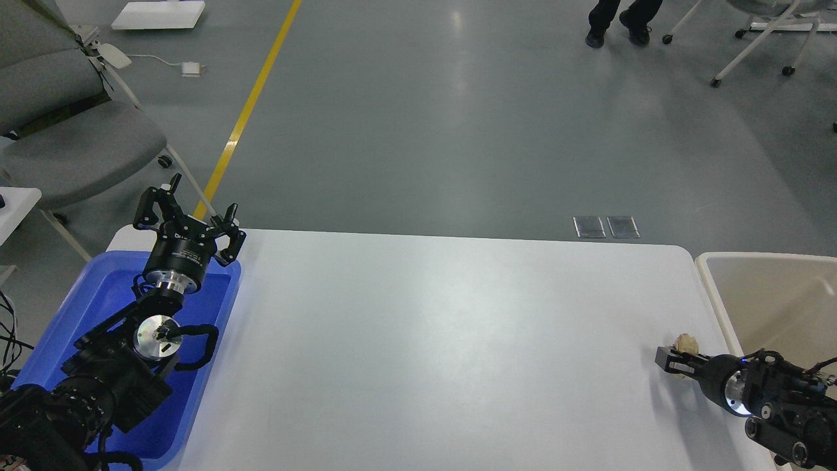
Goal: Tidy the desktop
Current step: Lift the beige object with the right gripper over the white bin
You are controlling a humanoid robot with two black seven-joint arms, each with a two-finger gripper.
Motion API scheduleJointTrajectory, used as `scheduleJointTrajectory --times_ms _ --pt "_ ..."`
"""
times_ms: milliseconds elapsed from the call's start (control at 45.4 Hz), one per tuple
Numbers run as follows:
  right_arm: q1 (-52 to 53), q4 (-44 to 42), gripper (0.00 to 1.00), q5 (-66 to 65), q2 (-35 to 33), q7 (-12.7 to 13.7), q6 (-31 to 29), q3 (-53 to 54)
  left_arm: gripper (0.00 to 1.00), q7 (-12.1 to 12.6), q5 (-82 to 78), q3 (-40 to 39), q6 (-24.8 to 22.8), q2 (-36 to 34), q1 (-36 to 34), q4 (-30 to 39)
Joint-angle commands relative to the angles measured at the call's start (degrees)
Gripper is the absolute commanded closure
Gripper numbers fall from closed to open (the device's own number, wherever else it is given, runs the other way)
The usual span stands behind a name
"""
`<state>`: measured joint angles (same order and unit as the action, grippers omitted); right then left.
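Observation:
The desktop (431, 340) is a wide white tabletop with rounded corners. A small beige crumpled lump (686, 341) lies near its right edge. My right gripper (669, 360) comes in low from the right and sits right against the lump, partly covering it. It is dark and its two fingers cannot be told apart. My left gripper (197, 204) is open and empty, pointing level toward the far side above the far end of the blue tray.
A blue plastic tray (78, 307) lies on the desktop's left end under my left arm. A beige-cream bin (758, 288) stands just past the right edge. A grey chair (78, 144) stands at the far left, and a person's feet (614, 29) show on the floor.

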<state>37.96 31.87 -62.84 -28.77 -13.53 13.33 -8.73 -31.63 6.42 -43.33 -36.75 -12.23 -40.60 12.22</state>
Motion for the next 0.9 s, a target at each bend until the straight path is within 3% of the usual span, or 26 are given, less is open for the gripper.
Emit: scheduleJointTrajectory --times_ms 0,507,881 --pt "1.06 3.28 1.0 2.64 -2.16 -0.53 -0.58 -0.14 0.0 -0.01 0.0 0.0 0.01 -0.07 0.0 0.0" --pt "14.15 29.21 1.0 2.38 -26.06 -0.44 -10.07 -0.32 0.0 0.08 0.0 0.0 0.1 -0.07 0.0 0.0" --pt "24.44 39.67 1.0 2.02 -38.72 -0.44 -18.68 -0.23 0.0 0.08 0.0 0.0 0.09 -0.07 0.0 0.0"
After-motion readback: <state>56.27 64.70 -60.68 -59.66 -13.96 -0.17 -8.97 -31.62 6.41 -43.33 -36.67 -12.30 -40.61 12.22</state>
